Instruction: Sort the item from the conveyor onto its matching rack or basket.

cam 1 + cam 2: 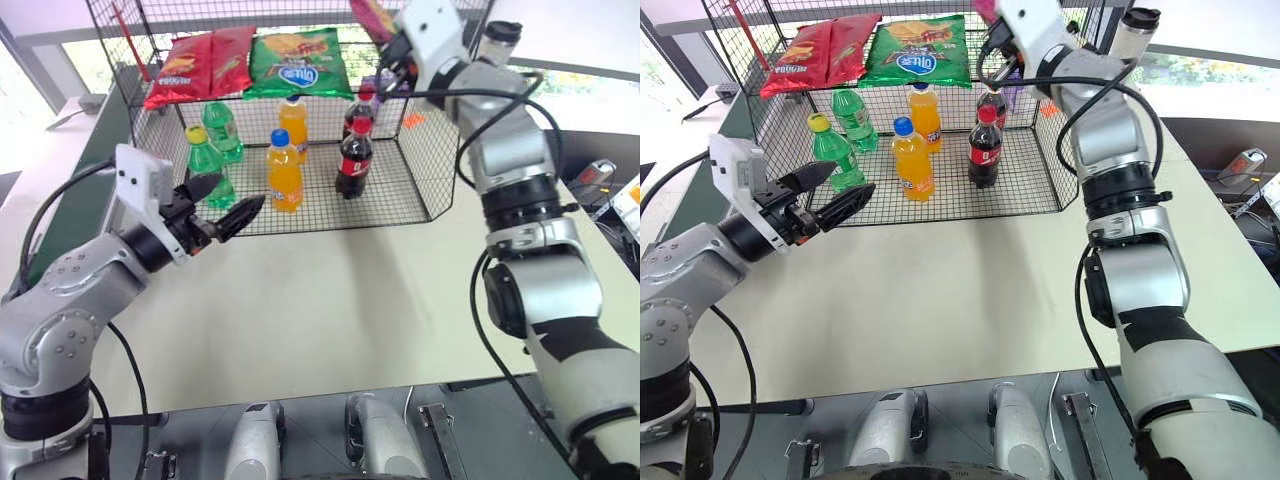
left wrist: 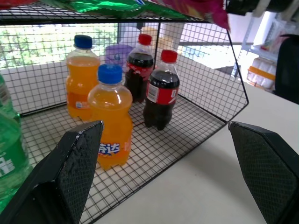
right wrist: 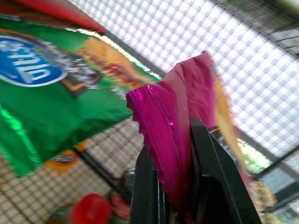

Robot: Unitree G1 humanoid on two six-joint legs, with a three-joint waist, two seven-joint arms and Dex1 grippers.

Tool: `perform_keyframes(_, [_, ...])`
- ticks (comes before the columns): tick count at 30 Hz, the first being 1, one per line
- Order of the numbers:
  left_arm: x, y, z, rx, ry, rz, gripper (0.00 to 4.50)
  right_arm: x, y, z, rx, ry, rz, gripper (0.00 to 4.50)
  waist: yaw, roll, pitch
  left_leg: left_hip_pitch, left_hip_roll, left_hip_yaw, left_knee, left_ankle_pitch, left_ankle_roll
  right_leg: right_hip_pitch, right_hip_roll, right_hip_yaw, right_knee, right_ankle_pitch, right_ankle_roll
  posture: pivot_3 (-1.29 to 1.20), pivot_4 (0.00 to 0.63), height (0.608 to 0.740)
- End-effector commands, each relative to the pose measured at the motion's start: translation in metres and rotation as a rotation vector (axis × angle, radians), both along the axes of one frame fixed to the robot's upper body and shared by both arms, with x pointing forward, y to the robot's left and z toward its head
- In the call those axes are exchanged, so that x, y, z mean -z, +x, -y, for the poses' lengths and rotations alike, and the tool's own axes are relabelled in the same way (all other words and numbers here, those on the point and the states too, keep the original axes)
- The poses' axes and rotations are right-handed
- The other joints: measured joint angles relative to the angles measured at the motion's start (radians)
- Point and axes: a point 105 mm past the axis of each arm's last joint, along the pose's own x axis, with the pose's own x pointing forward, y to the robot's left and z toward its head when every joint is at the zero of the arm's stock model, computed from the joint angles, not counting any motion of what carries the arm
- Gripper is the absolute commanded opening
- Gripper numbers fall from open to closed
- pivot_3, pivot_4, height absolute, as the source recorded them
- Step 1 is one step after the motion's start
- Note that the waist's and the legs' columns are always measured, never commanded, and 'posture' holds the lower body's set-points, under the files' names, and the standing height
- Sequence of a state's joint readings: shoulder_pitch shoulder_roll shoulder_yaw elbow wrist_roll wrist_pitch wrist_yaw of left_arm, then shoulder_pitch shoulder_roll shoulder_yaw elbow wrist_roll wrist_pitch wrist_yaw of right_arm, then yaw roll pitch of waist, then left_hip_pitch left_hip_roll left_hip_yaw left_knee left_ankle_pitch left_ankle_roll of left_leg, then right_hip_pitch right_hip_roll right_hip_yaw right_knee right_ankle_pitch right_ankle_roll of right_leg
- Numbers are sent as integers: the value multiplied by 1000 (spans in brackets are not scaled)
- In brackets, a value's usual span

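Observation:
The item, a shiny magenta-pink crisp bag (image 3: 182, 112), hangs pinched by its crimped edge in my right gripper (image 3: 174, 154), which is shut on it. Bag (image 1: 372, 15) and right gripper (image 1: 393, 52) are raised at the right end of the rack's black wire upper shelf (image 1: 232, 100), just right of the green bag (image 1: 298, 62). My left gripper (image 1: 235, 195) stands open and empty in front of the lower mesh compartment, level with the bottles. The dark green conveyor (image 1: 90, 200) runs along the table's left side.
Two red crisp bags (image 1: 200, 60) lie on the shelf's left part. Green (image 1: 205, 160), orange (image 1: 284, 175) and cola (image 1: 355, 160) bottles stand in the lower compartment (image 1: 420, 150). A lidded cup (image 1: 497, 40) stands behind my right arm. The pale tabletop (image 1: 330, 300) stretches in front.

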State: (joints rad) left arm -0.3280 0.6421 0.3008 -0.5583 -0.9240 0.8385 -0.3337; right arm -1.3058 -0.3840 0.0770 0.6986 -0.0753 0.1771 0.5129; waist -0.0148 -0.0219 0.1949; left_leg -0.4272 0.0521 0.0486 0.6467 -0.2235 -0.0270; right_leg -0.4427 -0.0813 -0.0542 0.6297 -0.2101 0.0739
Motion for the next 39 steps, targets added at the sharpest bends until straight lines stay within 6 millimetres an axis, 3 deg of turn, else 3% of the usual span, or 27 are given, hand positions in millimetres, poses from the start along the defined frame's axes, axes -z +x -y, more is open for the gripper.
perform_keyframes(1, [-10,-2,1,-1,4,52,4500,-24,-2,-11,-30,19,61,55,-1,0,0,0,0,0,0,0,0,0,0,0,0,0,0,0,150,740])
perform_keyframes(4, [-8,-3,-1,-13,12,49,4500,-24,4,-9,-19,54,38,55,1,0,0,0,0,0,0,0,0,0,0,0,0,0,0,0,150,740])
perform_keyframes(7, [-7,-4,-2,-21,10,45,4500,-25,5,-6,-21,69,28,969,1,0,0,0,0,0,0,0,0,0,0,0,0,0,0,0,150,740])
perform_keyframes(14, [-5,-3,-2,-22,10,40,4500,-26,-3,-8,-157,153,-73,4366,0,0,0,0,0,0,0,0,0,0,0,0,0,0,0,0,150,740])
perform_keyframes(31, [-6,-1,-8,-58,12,61,4500,-13,-37,-5,-319,47,-103,4366,2,0,0,0,0,0,0,0,0,0,0,0,0,0,0,0,150,740])
perform_keyframes(35, [-7,4,-26,-138,12,76,4500,-20,-67,14,-373,62,-58,4366,8,1,0,0,0,0,0,0,0,0,0,0,-1,0,0,0,150,740])
perform_keyframes(39, [-3,0,-38,-151,10,54,4500,-25,-104,39,-469,212,-73,4366,6,0,0,0,0,0,0,0,0,0,0,-1,-1,0,0,0,150,740])
